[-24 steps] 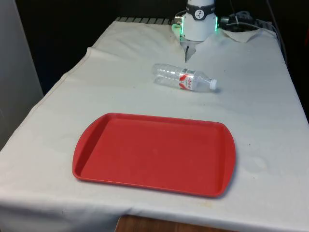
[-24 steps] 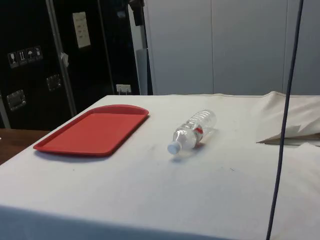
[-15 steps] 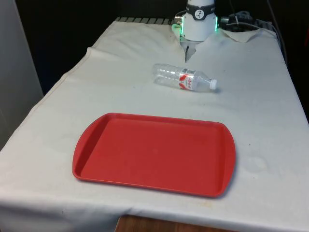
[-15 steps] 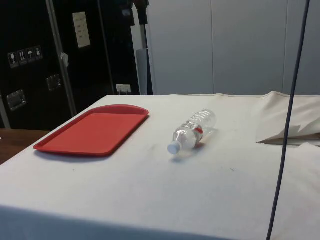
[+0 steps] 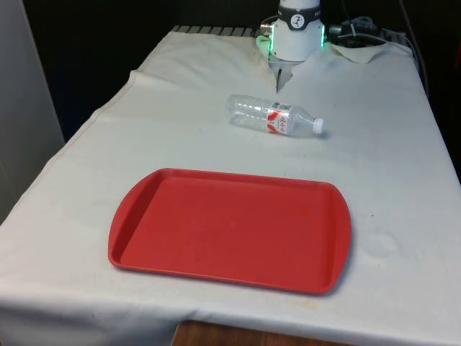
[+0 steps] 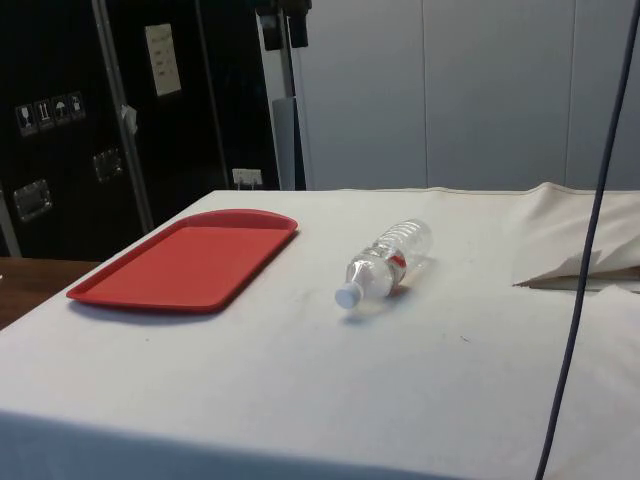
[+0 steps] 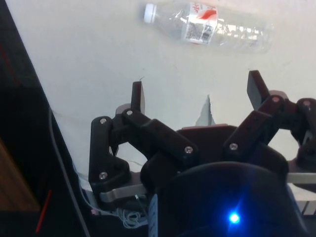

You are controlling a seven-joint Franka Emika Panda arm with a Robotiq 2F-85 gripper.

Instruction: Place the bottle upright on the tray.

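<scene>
A clear plastic bottle (image 5: 276,117) with a red-and-white label and a white cap lies on its side on the white cloth, cap towards the front view's right. In the side view the bottle (image 6: 385,265) lies to the right of the tray, cap towards the camera. The red tray (image 5: 230,227) sits empty at the table's near end, long side across; the side view shows the tray (image 6: 190,260) to the left. In the wrist view my gripper (image 7: 196,94) hangs high over the cloth, open and holding nothing, with the bottle (image 7: 207,27) well beyond its fingertips.
The arm's base (image 5: 297,32) stands at the far end, behind the bottle. A raised fold of cloth (image 6: 580,250) lies beside it. A dark cable (image 6: 590,230) hangs across the side view's right. Bare cloth surrounds bottle and tray.
The hanging cable has swung to the right in the side view, and the black parts at that view's top edge have shifted slightly. Bottle and tray have not moved.
</scene>
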